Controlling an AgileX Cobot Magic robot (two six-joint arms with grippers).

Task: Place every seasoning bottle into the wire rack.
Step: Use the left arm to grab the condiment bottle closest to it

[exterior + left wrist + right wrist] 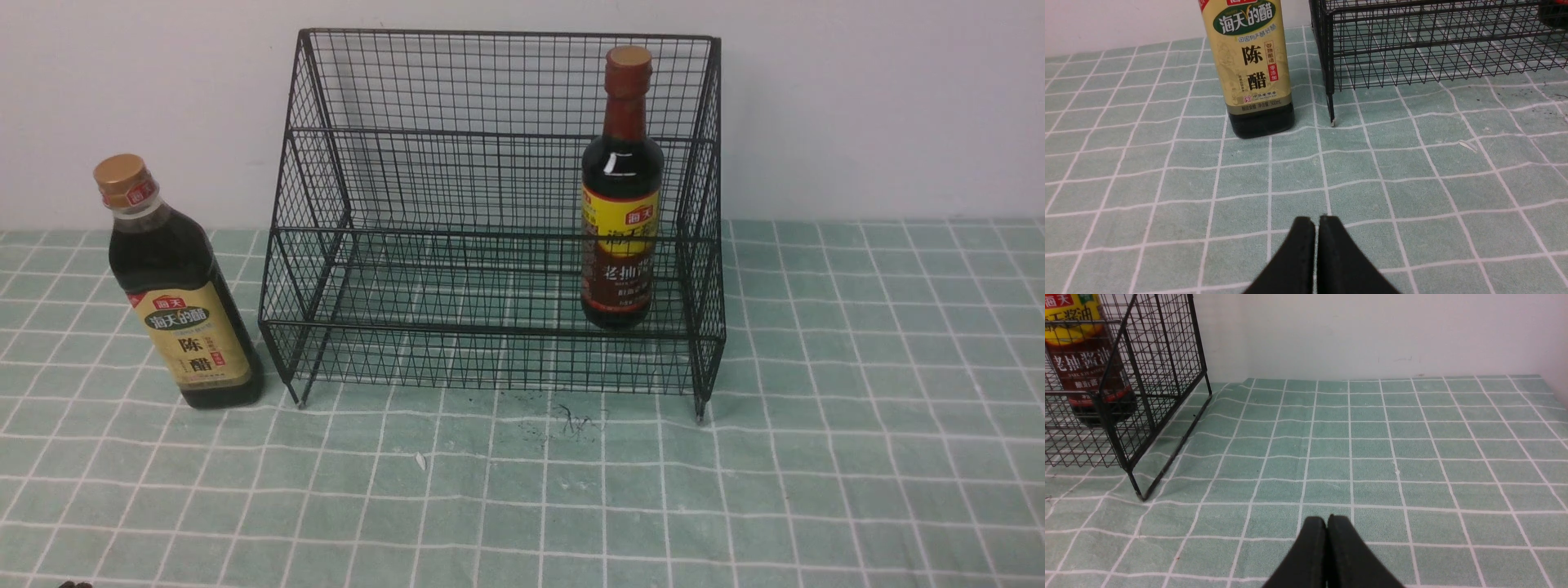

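The gold-capped bottle (181,286) with a beige label stands upright on the cloth, just left of the black wire rack (498,220). It also shows in the left wrist view (1253,69), beyond my left gripper (1316,220), which is shut and empty, well short of it. The slimmer red-brown-necked bottle (622,196) with a yellow-and-red label stands upright inside the rack at its right side; it shows in the right wrist view (1084,363) through the mesh. My right gripper (1327,520) is shut and empty, over the cloth to the right of the rack (1147,388). Neither gripper shows in the front view.
A green checked cloth (857,408) covers the table. A white wall (857,106) stands close behind the rack. Small dark specks (571,420) and a white scrap (420,461) lie on the cloth in front of the rack.
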